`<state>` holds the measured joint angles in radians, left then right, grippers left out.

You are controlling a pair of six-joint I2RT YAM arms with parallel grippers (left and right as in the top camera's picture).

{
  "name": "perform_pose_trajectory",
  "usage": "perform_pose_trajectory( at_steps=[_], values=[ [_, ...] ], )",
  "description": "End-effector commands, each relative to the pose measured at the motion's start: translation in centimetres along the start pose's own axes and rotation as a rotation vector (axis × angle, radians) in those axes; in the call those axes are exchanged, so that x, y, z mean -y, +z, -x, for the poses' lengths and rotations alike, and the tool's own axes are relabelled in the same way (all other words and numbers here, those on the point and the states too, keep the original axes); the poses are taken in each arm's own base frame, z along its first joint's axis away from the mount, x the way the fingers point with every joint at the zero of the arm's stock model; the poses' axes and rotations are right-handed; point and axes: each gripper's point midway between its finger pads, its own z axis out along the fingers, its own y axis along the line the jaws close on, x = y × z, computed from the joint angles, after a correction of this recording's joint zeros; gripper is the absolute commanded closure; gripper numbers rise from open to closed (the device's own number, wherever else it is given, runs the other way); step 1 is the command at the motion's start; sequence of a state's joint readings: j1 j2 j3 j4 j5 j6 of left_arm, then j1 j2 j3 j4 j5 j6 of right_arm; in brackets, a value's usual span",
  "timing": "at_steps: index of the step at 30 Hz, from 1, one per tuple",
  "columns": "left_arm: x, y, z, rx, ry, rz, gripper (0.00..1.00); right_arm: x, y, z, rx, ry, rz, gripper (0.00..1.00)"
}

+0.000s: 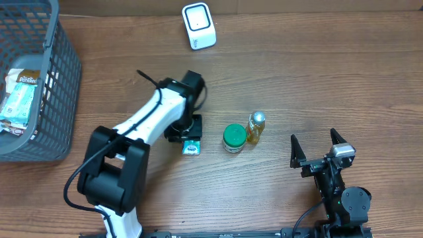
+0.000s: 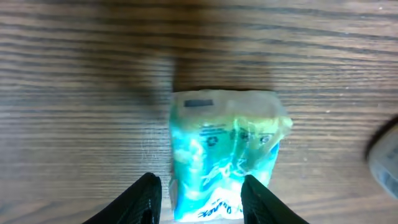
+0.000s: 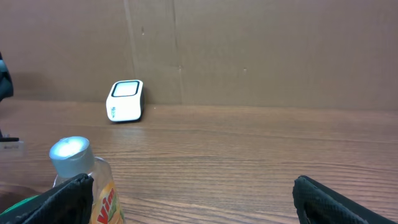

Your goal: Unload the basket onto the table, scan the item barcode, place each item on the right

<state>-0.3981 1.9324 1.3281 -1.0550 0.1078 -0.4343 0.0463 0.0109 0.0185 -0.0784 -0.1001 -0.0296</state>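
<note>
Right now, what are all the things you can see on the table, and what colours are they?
table: one, brown wood, under everything
basket: one, grey, far left
wrapped pack: at least one, white and pale green, inside the basket
scanner: one, white, back middle of the table
teal packet: one, teal and white, lying flat under the left gripper
jar: one, green lid, middle of the table
bottle: one, yellow with a silver cap, right next to the jar
left gripper: one, black, open over the teal packet
right gripper: one, black, open, front right, holding nothing
</note>
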Motion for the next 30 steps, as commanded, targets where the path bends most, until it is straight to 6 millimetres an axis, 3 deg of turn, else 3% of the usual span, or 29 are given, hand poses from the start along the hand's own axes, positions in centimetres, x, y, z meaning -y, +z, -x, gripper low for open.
perform_pose_trajectory(
  at_steps=[1, 4, 6, 8, 10, 12, 28, 30],
  values=[
    [1.6, -1.3, 0.0, -0.058, 0.107, -0.253, 0.55, 0.1, 0.0, -0.2, 0.001, -0.005, -0.003, 0.00],
    [1.5, -2.0, -0.1, -0.077, 0.157, -0.348, 0.25, 0.1, 0.0, -0.2, 0.001, -0.005, -0.003, 0.00],
    [0.5, -1.8, -0.2, -0.086, 0.146, -0.316, 0.18, 0.1, 0.0, -0.2, 0.001, -0.005, -0.003, 0.00],
    [-0.3, -1.6, -0.3, -0.090, 0.142, -0.272, 0.18, 0.1, 0.0, -0.2, 0.002, -0.005, -0.003, 0.00],
    [-0.9, -1.4, -0.3, -0.086, 0.147, -0.231, 0.36, 0.1, 0.0, -0.2, 0.002, -0.005, -0.003, 0.00],
    [-0.8, -1.3, -0.4, -0.087, 0.152, -0.223, 0.44, 0.1, 0.0, -0.2, 0.001, -0.005, -0.003, 0.00],
    [-1.0, 2.4, -1.6, -0.095, 0.085, -0.220, 0.64, 0.1, 0.0, -0.2, 0.002, -0.005, -0.003, 0.00],
    [-1.0, 2.6, -1.5, -0.087, 0.087, -0.223, 0.71, 0.1, 0.0, -0.2, 0.001, -0.005, -0.003, 0.00]
  ],
)
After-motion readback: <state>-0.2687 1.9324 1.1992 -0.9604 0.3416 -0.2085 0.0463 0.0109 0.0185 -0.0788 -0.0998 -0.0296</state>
